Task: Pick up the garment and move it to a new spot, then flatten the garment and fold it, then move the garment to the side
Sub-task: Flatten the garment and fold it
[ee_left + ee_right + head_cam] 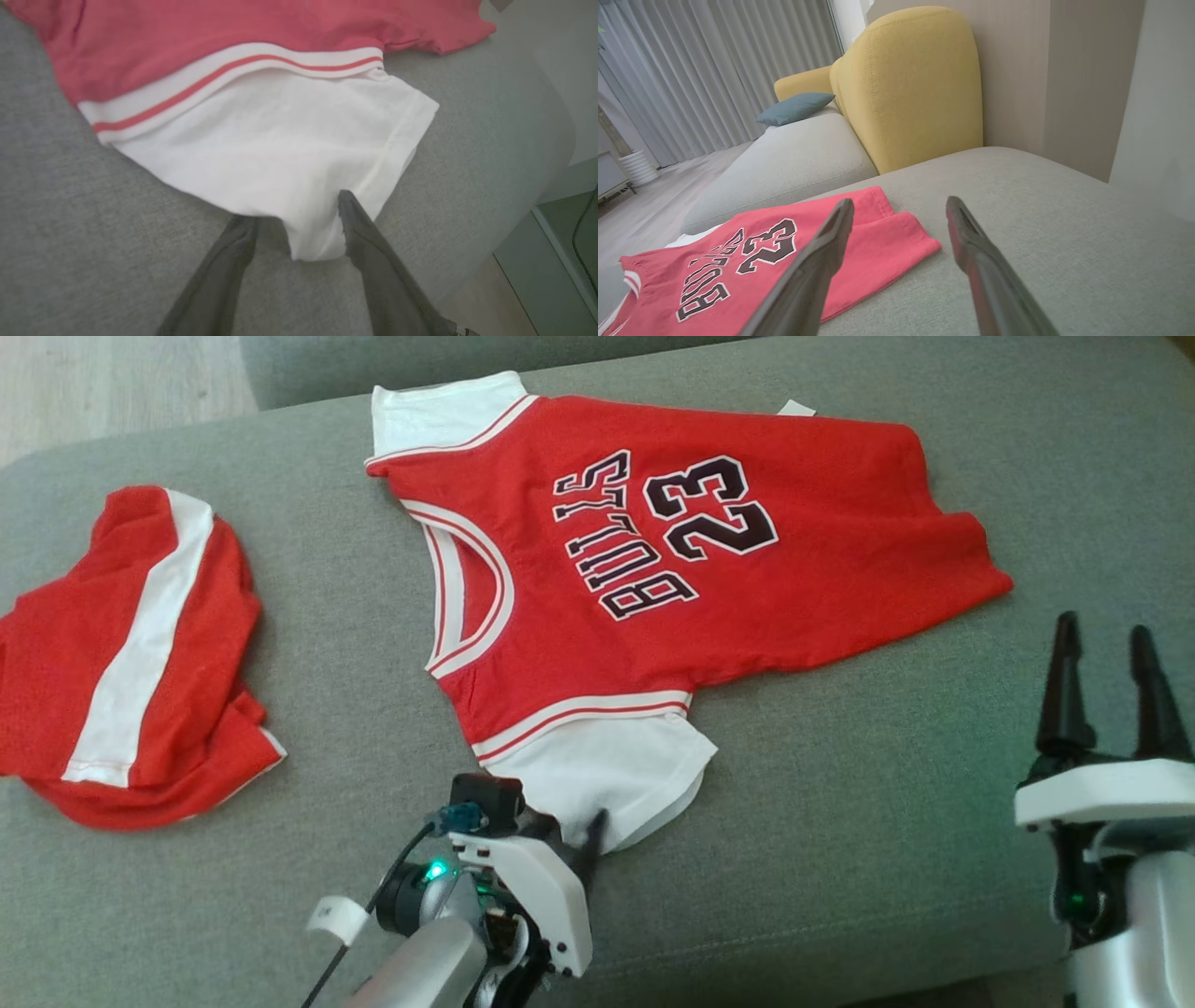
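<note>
The red jersey (803, 579) lies flat on the sofa (840, 784). My left end effector (293, 207), spread, straddles its white sleeve (280, 154). My right end effector (1104, 625) is spread, empty.

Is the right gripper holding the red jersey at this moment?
No, the right gripper is open over the bare grey cushion, with a clear gap between it and the red jersey.

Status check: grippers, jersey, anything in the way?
Left gripper open, fingers astride the white sleeve's edge. Right gripper open, off the cloth. Jersey spread out on the cushion, unfolded. Red shorts lie apart at left, not blocking.
</note>
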Tool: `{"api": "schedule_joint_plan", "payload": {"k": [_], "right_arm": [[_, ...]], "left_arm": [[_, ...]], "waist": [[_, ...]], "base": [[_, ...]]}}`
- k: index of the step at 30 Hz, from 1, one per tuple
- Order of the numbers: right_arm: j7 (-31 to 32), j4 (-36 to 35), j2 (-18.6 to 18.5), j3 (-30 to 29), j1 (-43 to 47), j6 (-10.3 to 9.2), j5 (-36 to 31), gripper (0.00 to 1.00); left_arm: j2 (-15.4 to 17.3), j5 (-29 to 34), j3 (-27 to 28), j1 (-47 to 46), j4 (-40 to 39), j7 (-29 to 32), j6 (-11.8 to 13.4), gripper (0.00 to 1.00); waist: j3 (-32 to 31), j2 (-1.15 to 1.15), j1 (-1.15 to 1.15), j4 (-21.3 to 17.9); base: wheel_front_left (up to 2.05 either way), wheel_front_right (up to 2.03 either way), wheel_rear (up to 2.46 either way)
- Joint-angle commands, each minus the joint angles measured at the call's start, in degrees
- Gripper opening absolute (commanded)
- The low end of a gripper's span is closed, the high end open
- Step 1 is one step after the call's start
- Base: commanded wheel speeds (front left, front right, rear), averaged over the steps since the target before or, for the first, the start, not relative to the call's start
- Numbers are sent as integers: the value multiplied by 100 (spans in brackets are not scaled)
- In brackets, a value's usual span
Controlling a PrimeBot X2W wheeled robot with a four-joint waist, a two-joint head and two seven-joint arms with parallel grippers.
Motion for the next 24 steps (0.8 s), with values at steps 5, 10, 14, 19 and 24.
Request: {"api": "schedule_joint_plan", "payload": {"k": [5, 10, 14, 19, 24], "right_arm": [[-60, -142, -32, -136, -374, 37, -124, 100], [-41, -102, -32, -259, -376, 37, -177, 100], [11, -11, -32, -269, -327, 37, -193, 100], [104, 142, -32, -267, -278, 37, -218, 100], [246, 341, -32, -421, -297, 37, -190, 100]], "left_arm": [[-24, -144, 238, -296, -152, -389, -35, 0], [24, -139, 519, -385, -290, -892, 135, 0], [111, -195, 801, -387, -425, -1279, 243, 0], [260, -190, 1038, -353, -555, -1535, 354, 0], [367, -128, 1246, -289, -768, -1689, 485, 0]], "waist": [[-11, 0, 0, 12], [-118, 0, 0, 85], [-235, 0, 0, 178], [-330, 0, 0, 279], [-340, 0, 0, 353]], "base": [[0, 0, 0], [0, 0, 0], [0, 0, 0], [0, 0, 0], [0, 0, 0]]}}
